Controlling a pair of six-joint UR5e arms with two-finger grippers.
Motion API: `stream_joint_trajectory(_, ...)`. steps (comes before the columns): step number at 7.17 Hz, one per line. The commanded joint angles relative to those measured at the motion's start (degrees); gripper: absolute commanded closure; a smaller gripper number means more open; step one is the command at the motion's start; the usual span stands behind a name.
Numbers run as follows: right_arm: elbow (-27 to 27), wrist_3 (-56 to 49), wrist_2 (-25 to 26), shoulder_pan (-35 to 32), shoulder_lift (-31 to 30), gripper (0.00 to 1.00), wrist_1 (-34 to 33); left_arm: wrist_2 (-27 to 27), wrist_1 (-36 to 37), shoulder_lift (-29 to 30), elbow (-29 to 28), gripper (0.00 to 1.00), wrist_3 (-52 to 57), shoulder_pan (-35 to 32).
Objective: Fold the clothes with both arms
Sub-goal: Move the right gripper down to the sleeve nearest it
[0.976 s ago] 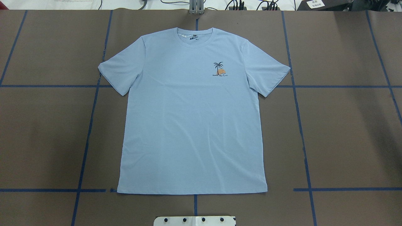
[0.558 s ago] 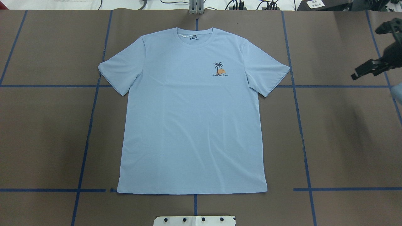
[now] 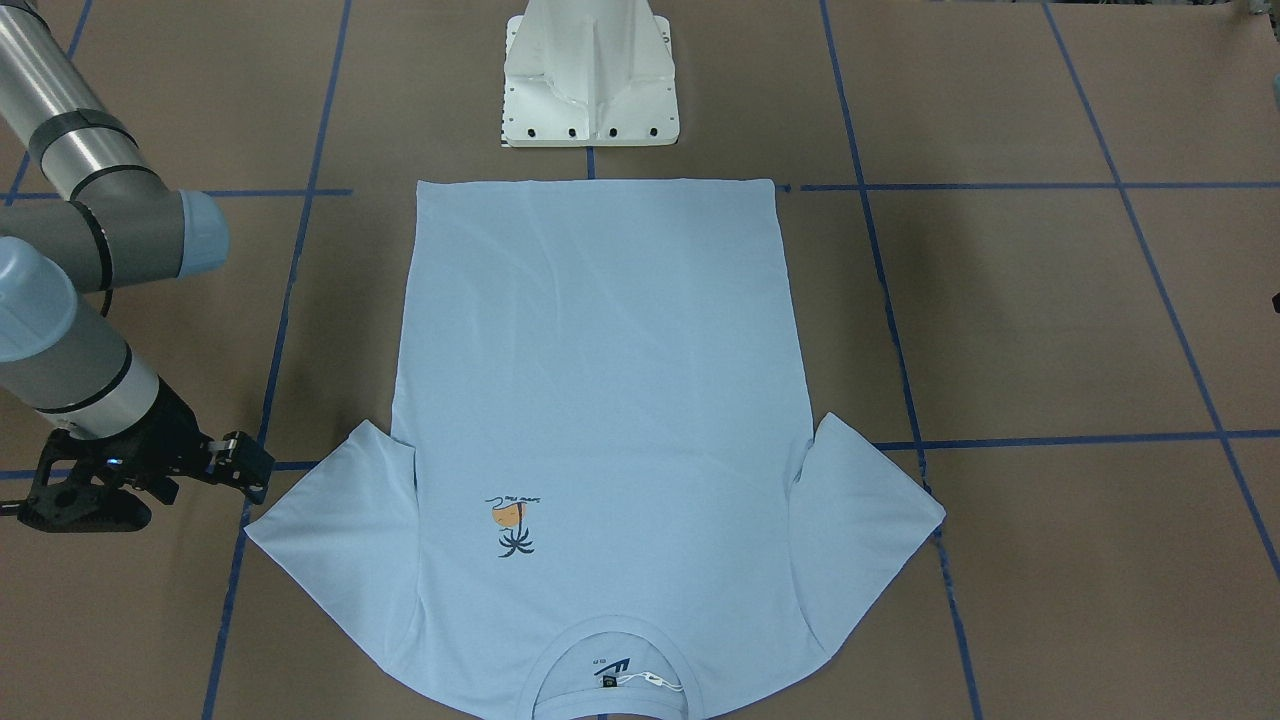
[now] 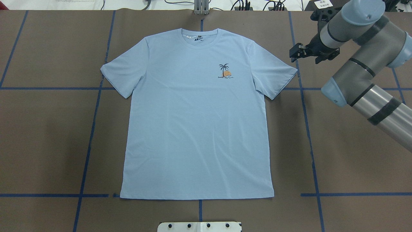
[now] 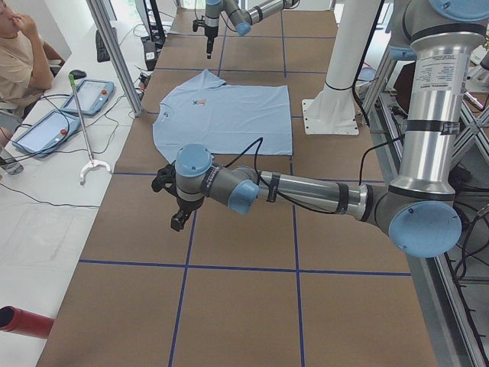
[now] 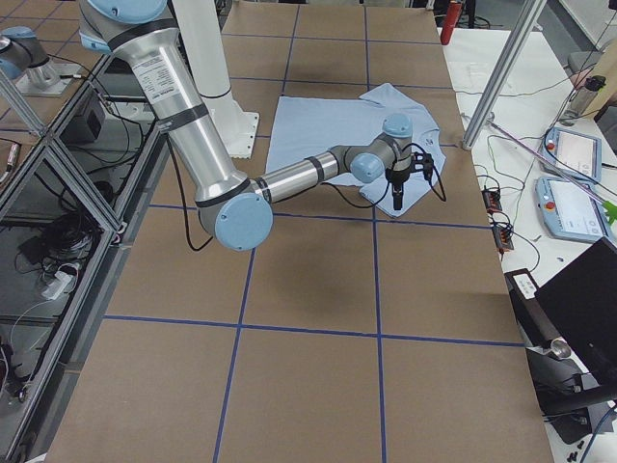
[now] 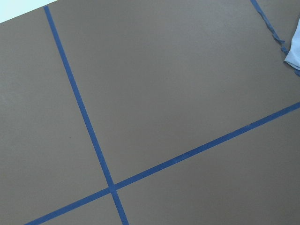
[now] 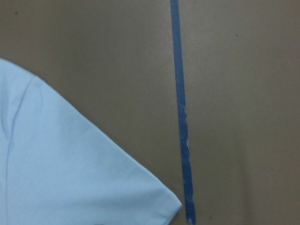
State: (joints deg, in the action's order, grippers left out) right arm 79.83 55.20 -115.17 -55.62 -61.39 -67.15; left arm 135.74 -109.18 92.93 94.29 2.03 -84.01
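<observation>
One light blue T-shirt [image 4: 196, 129] lies flat, print up, on the brown tabletop [image 4: 354, 154], its hem nearest the white pedestal [image 3: 590, 70]. Two arms [image 4: 363, 67] reach out low: the right tool [image 4: 295, 52] hangs just beside one sleeve's [image 4: 276, 77] tip, while the left tool [image 5: 179, 222] hangs over bare tabletop, well apart from the shirt. Neither grips cloth; the right one stands wide open, but how far open the left one is I cannot tell.

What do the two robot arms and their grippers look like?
The right arm and the left arm are silver-grey tubes with light blue joint caps and dark bands. A black cable loops beside the left arm's wrist. The right gripper and the left gripper are black.
</observation>
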Motion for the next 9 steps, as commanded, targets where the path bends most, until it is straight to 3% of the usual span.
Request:
stream_joint_trajectory(1, -5.80, 5.79, 5.39, 1.57, 0.57, 0.13, 10.08, -0.04, -0.24, -0.03, -0.15, 0.00, -0.27, 0.07)
stream_joint_trajectory(4, -6.87, 5.71, 7.05, 4.63, -0.39, 0.17, 10.46, -0.04, -0.24, -0.12, -0.42, 0.00, -0.27, 0.07)
stream_joint_trajectory(5, -6.79, 5.53, 7.41, 4.82, -0.75, 0.25, 10.54, -0.04, -0.24, -0.12, -0.51, 0.00, -0.27, 0.07)
stream_joint_trajectory(7, -6.70, 5.53, 7.15, 4.73, -1.27, 0.89, 10.54, -0.04, -0.24, -0.12, -0.42, 0.00, -0.44, 0.07)
stream_joint_trajectory(8, -6.62, 5.53, 6.97, 4.64, -1.28, 1.00, 10.46, 0.05, -0.33, -0.21, -0.42, 0.00, -0.45, 0.07)
stream_joint_trajectory(9, -6.53, 5.53, 6.97, 4.64, -1.02, 1.00, 10.46, 0.05, -0.24, -0.21, -0.51, 0.00, -0.45, 0.07)
